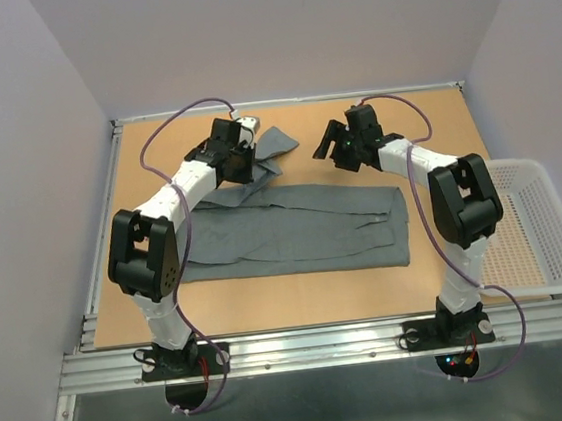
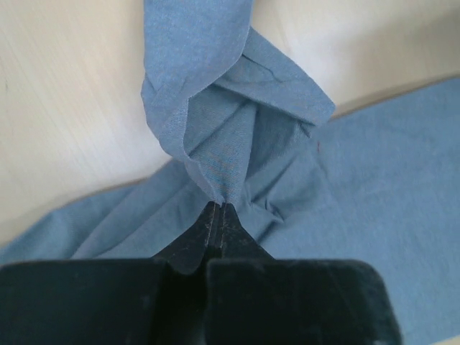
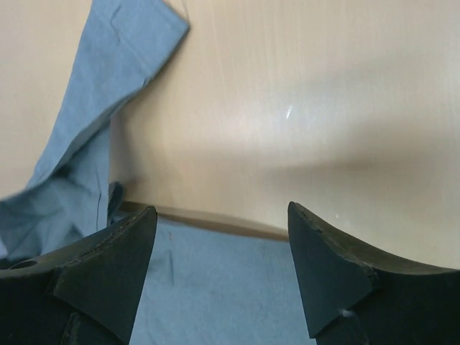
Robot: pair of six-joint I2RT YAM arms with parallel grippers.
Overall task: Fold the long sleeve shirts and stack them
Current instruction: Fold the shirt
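Seen from above, a grey long sleeve shirt (image 1: 293, 231) lies folded into a long flat band across the middle of a wooden table (image 1: 433, 124), between two white and black robot arms. The left tool (image 1: 235, 153) reaches down at the far edge of this band, about a third of the way in from its left end, with its two fingers pressed together and pinching a bunched fold of the cloth. In the left wrist view the left tool (image 2: 219, 208) grips the long sleeve shirt (image 2: 374, 165) right at its dark tips, and the cloth rises from them in a pleated ridge. Ahead of the tool a sleeve (image 2: 201, 43) runs away over the bare table (image 2: 65, 108). The right tool (image 1: 332, 145) hangs above the table just past the band's far edge, its fingers spread wide and holding nothing. In the right wrist view the right tool (image 3: 221, 208) shows cloth beneath it, the sleeve (image 3: 108, 79) ahead to its left, and bare table (image 3: 302, 108) straight ahead. A white mesh basket (image 1: 540, 234) sits well to the right of the right tool, off the table's edge
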